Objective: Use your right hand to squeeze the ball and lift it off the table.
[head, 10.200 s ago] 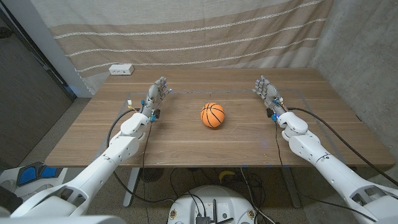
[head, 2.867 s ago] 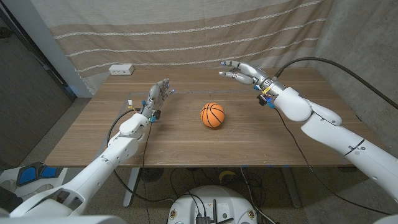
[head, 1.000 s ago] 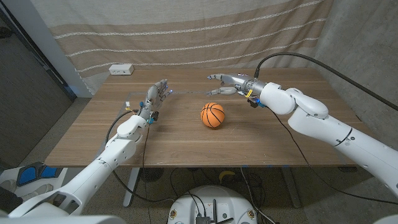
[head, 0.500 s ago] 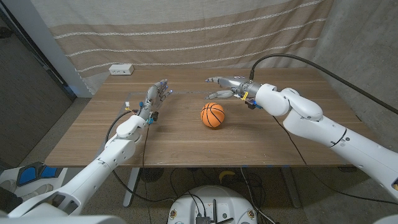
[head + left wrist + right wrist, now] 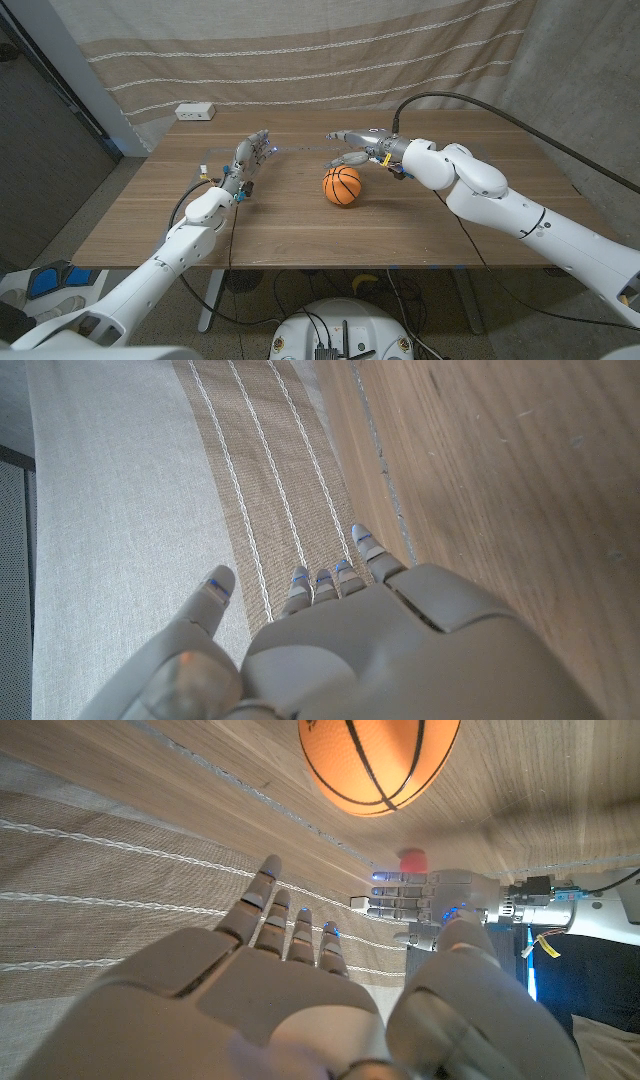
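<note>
A small orange basketball [image 5: 342, 185] with black seams sits on the wooden table [image 5: 300, 225] near its middle; it is seen too in the right wrist view [image 5: 378, 762]. My right hand [image 5: 352, 145] hovers just behind and above the ball, fingers spread and empty, not touching it. Its back and fingers [image 5: 290, 935] show in the right wrist view. My left hand [image 5: 250, 157] hovers above the table's left side with fingers apart, holding nothing, well away from the ball. The same left hand [image 5: 430, 905] appears beyond the ball in the right wrist view.
A white power strip [image 5: 194, 112] lies at the table's far left corner. A striped beige curtain [image 5: 300, 50] hangs behind the table. Black cables trail from both arms. Bare wood surrounds the ball.
My right hand has swung from the table's right side inward and to the left, ending close over the ball's far side. The ball and left hand have stayed put.
</note>
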Action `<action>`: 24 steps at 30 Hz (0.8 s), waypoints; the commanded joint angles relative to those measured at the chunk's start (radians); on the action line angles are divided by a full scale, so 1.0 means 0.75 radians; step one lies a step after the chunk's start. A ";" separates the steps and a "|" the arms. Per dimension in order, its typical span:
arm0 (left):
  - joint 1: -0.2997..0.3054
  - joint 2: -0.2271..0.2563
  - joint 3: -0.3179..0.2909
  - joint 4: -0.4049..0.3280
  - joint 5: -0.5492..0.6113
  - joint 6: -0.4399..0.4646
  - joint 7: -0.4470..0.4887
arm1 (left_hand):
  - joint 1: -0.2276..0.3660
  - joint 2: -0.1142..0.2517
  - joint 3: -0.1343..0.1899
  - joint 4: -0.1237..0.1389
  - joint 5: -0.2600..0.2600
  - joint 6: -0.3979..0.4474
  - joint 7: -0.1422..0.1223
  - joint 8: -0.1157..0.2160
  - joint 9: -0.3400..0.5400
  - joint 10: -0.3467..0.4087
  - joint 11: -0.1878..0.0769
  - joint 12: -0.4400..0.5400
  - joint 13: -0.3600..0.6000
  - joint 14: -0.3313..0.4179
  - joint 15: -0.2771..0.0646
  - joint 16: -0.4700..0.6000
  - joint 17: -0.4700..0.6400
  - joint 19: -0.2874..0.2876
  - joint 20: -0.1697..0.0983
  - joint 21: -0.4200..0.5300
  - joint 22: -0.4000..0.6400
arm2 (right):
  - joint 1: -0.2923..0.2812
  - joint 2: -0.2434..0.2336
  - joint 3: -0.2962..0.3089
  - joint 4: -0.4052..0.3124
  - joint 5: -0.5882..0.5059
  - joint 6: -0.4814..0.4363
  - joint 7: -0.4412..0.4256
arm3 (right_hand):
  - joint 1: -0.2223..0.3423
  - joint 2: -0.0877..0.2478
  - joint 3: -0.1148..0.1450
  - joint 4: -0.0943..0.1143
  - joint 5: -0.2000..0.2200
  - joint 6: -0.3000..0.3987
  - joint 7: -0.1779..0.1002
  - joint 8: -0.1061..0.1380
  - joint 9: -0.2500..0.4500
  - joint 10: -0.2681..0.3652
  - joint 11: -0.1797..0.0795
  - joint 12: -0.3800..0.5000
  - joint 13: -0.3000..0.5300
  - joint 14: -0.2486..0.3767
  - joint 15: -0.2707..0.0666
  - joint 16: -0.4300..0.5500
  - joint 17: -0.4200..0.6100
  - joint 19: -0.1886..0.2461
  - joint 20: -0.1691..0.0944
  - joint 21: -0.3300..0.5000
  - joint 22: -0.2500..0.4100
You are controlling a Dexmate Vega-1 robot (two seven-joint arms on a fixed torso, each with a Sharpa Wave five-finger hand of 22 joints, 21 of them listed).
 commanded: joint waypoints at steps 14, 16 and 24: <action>0.023 0.022 -0.009 -0.017 -0.014 0.017 -0.007 | -0.002 0.064 0.001 -0.001 0.003 0.011 -0.004 0.007 0.005 -0.007 0.008 0.004 0.005 -0.002 -0.002 0.003 0.005 0.015 -0.007 -0.006 0.006 | 0.048 0.081 -0.085 0.090 -0.068 -0.021 0.086 | 0.040 -0.002 0.005 0.001 0.017 -0.009 0.000 0.008 0.006 -0.008 0.001 0.005 0.006 0.005 -0.002 0.003 -0.001 0.019 -0.010 -0.004 0.004; 0.024 0.021 -0.011 -0.018 -0.017 0.019 -0.005 | -0.002 0.065 0.001 -0.001 0.003 0.011 -0.003 0.007 0.005 -0.007 0.007 0.004 0.005 -0.003 -0.003 0.003 0.005 0.015 -0.006 -0.007 0.006 | 0.051 0.083 -0.091 0.090 -0.072 -0.024 0.098 | 0.042 -0.002 0.005 0.001 0.018 -0.010 0.001 0.008 0.006 -0.009 -0.001 0.005 0.006 0.006 -0.002 0.003 -0.001 0.020 -0.010 -0.005 0.004; 0.025 0.022 -0.014 -0.014 -0.022 0.012 -0.015 | -0.002 0.065 0.001 -0.001 0.003 0.017 -0.001 0.009 0.005 -0.007 0.008 0.004 0.005 -0.003 -0.002 0.003 0.005 0.016 -0.006 -0.009 0.006 | 0.065 0.100 -0.121 0.091 -0.123 -0.065 0.138 | 0.070 -0.009 0.008 -0.007 0.026 -0.023 -0.017 0.010 0.006 -0.024 -0.007 0.004 0.006 -0.002 -0.002 0.000 -0.005 0.019 -0.012 -0.013 0.004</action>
